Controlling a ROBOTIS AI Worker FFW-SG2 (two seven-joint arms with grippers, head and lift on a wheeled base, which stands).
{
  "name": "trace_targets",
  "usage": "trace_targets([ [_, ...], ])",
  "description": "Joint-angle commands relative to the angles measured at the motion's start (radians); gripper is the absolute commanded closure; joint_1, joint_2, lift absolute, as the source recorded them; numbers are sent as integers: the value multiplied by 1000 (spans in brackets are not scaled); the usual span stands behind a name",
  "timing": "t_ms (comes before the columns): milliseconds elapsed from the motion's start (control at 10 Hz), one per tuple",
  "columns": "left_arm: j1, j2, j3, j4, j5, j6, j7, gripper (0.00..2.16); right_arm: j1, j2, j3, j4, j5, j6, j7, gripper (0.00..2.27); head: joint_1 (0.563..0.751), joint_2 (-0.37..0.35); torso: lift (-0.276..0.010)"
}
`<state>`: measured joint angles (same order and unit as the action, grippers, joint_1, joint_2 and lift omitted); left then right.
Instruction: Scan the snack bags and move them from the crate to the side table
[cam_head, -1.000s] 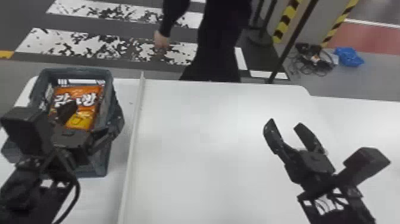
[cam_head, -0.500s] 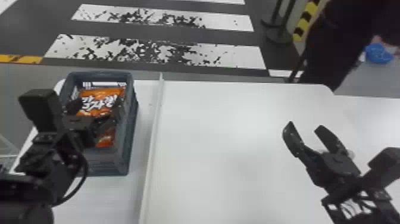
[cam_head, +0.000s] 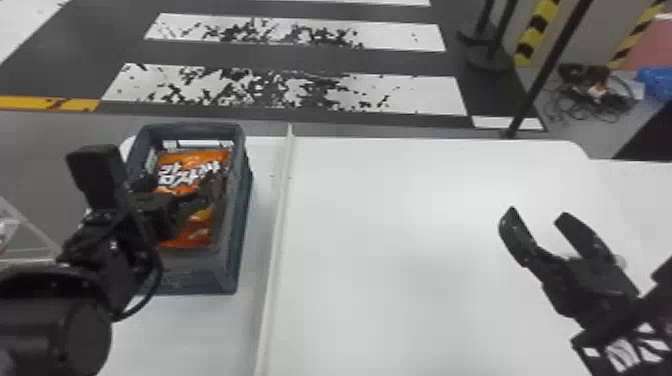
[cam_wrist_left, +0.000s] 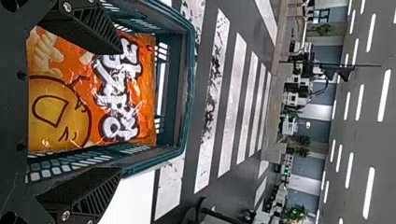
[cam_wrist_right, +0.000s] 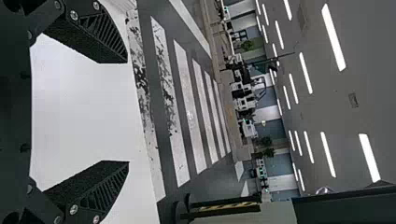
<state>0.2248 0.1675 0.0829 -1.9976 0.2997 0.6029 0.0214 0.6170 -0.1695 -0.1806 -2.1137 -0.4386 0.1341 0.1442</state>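
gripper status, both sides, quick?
Left gripper: open, holding nothing, at the crate with the orange snack bag inside.
Right gripper: open, empty, above the white table.

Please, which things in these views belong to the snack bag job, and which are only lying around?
For the job:
orange snack bag, inside the crate
white table, under the crate
left gripper, over the crate
right gripper, over the table

Just lying about:
tangled black cables, on the floor
blue object, beside them
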Motion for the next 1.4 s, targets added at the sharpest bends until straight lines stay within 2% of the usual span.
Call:
trace_targets([
  [0,-39,-2,0,45,-4,28,0,103,-2,-7,-4,6,-3,0,0,161,695,-21,-87],
  [400,-78,-5,0,135,-8,75,-15,147,-8,-10,-7,8,-15,0,-2,161,695,-19,-87],
  [500,-87,-5,-2,157,-10,81,-27,380,-8,-10,-8,8,-22,0,-3,161,695,-18,-87],
  [600,-98,-5,-2,177,1,111,-32,1251,-5,-10,-17,9,-26,0,-3,161,695,-20,-87],
  [700,-104,-6,0,178,15,142,-34,1740,-2,-15,-25,9,-34,0,-3,161,695,-25,-87],
  [900,-79,-8,1,125,16,148,-52,1851,4,-16,-34,9,-54,0,-3,161,695,-40,-87],
  [1200,-32,-14,15,25,21,154,-38,1851,20,-18,-50,0,-72,0,0,161,695,-60,-87],
  [1300,-7,-14,18,-27,21,154,-21,1851,24,-18,-51,0,-77,-3,5,161,695,-63,-87],
])
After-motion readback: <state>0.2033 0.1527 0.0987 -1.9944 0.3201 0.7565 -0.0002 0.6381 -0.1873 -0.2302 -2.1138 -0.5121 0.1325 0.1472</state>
